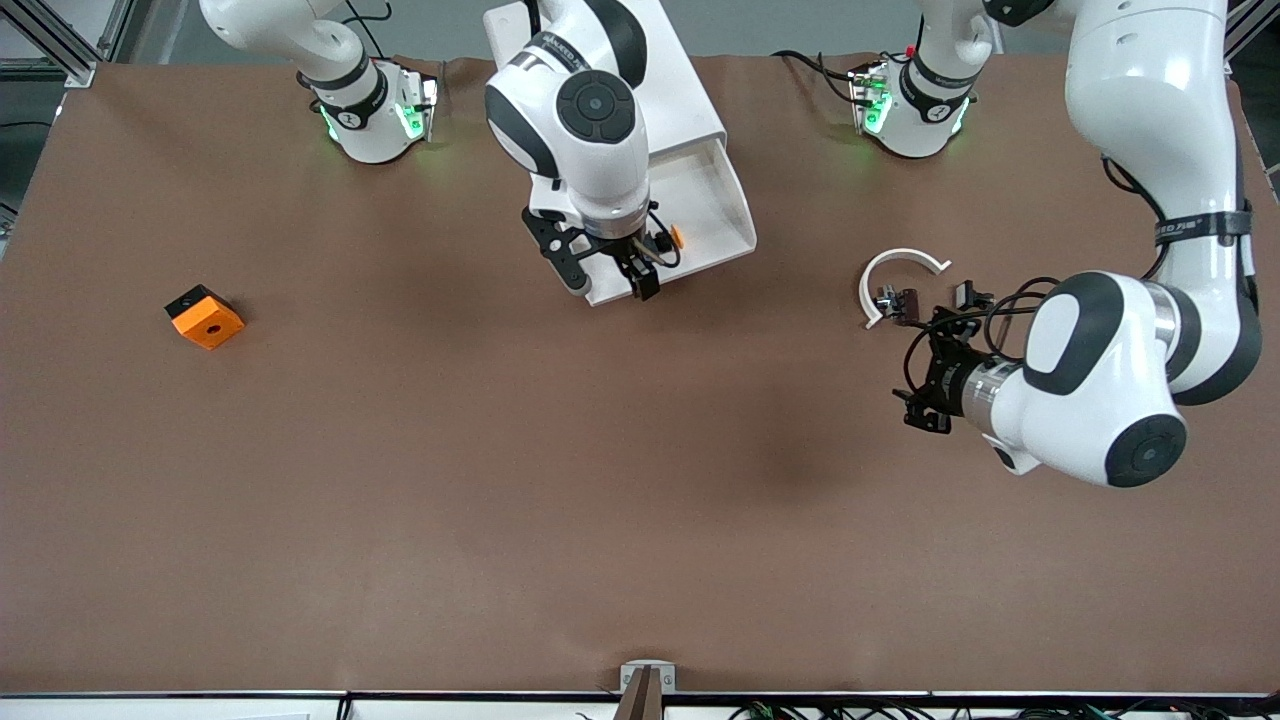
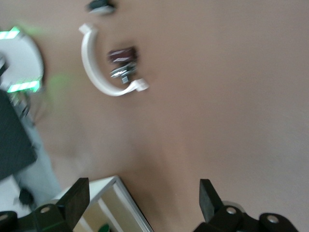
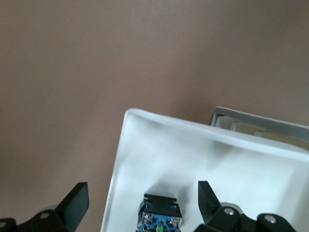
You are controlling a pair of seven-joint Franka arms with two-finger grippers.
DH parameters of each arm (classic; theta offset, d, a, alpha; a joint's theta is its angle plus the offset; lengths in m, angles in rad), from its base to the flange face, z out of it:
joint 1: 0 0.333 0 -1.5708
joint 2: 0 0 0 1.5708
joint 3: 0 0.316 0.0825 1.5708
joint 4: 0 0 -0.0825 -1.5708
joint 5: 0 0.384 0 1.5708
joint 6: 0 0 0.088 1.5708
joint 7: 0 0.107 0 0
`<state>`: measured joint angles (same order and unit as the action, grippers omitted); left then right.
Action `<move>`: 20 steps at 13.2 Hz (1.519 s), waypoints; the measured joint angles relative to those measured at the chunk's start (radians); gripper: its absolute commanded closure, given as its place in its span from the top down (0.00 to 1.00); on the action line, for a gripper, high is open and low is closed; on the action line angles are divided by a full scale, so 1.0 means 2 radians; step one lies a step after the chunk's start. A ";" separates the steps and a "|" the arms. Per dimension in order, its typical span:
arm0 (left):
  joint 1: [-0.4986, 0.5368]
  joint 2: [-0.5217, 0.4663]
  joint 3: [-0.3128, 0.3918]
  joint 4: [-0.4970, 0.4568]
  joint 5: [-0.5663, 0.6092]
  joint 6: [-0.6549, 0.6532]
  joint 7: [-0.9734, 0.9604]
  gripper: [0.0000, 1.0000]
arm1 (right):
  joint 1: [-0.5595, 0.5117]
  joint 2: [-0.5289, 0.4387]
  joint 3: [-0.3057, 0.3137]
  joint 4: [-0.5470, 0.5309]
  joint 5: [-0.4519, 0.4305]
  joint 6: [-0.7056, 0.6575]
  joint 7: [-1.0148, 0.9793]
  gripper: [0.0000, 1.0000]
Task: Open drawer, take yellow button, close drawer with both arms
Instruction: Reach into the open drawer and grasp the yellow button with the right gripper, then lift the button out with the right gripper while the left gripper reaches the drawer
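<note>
The white drawer [image 1: 745, 232] stands pulled out of its white cabinet [image 1: 690, 95], toward the front camera. In it lies the button [image 1: 677, 238] with its orange cap. The right wrist view shows the button's black body and blue base [image 3: 161, 215] on the drawer floor [image 3: 159, 154]. My right gripper [image 1: 610, 280] [image 3: 142, 199] hangs open over the drawer's front end, its fingers on either side of the button and clear of it. My left gripper [image 1: 918, 372] [image 2: 142, 200] is open and empty, high over bare table next to the white curved piece.
A white curved piece [image 1: 900, 272] [image 2: 96, 67] with small black clips [image 1: 898, 300] [image 2: 123, 60] lies toward the left arm's end. An orange square block [image 1: 205, 316] sits toward the right arm's end. Both arm bases [image 1: 375, 110] [image 1: 910, 105] glow green beside the cabinet.
</note>
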<state>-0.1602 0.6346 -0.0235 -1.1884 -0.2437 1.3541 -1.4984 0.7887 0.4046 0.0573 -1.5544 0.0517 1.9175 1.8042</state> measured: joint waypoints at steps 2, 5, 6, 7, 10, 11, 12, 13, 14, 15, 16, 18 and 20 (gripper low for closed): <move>0.000 -0.007 0.000 0.000 0.025 0.013 0.081 1.00 | 0.011 0.000 0.000 0.000 0.002 0.000 0.001 1.00; -0.005 -0.009 -0.001 0.000 0.048 0.032 0.197 1.00 | 0.020 0.001 0.000 0.001 0.002 0.000 0.002 1.00; -0.006 -0.011 -0.002 0.000 0.049 0.041 0.226 1.00 | 0.022 0.002 0.000 0.001 0.002 0.000 0.003 1.00; -0.007 -0.015 -0.005 -0.001 0.050 0.044 0.255 1.00 | 0.024 0.004 0.000 0.001 0.002 0.000 0.003 0.97; -0.009 -0.038 -0.014 -0.016 0.074 0.047 0.328 1.00 | 0.025 0.011 -0.002 0.001 0.002 0.000 0.004 0.57; -0.009 -0.050 -0.024 -0.030 0.088 0.056 0.346 1.00 | 0.025 0.012 -0.003 0.001 0.002 0.000 0.004 0.43; -0.009 -0.063 -0.034 -0.049 0.097 0.072 0.358 1.00 | 0.025 0.013 -0.003 0.001 0.002 0.000 0.004 0.34; -0.010 -0.079 -0.042 -0.075 0.101 0.095 0.369 1.00 | 0.025 0.013 -0.003 0.001 0.002 0.000 0.004 0.26; -0.011 -0.096 -0.048 -0.106 0.103 0.123 0.378 1.00 | 0.025 0.013 -0.003 0.001 0.002 0.001 0.004 0.23; -0.011 -0.112 -0.056 -0.140 0.103 0.158 0.384 1.00 | 0.025 0.013 -0.003 0.002 0.002 0.000 0.004 0.23; -0.011 -0.128 -0.067 -0.176 0.103 0.193 0.387 1.00 | 0.025 0.013 -0.003 0.003 0.002 0.000 0.004 0.22; -0.012 -0.147 -0.100 -0.227 0.103 0.234 0.387 1.00 | 0.025 0.013 -0.003 0.004 0.002 0.000 0.004 0.22; -0.016 -0.150 -0.127 -0.244 0.103 0.246 0.386 1.00 | 0.024 0.013 -0.006 0.015 0.002 -0.004 0.004 0.22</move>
<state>-0.1921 0.3348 -0.2783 -1.6770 -0.0374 1.8461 -0.7271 0.8358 0.4312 0.0456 -1.5238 0.0566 1.9099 1.8123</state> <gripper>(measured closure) 0.000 0.577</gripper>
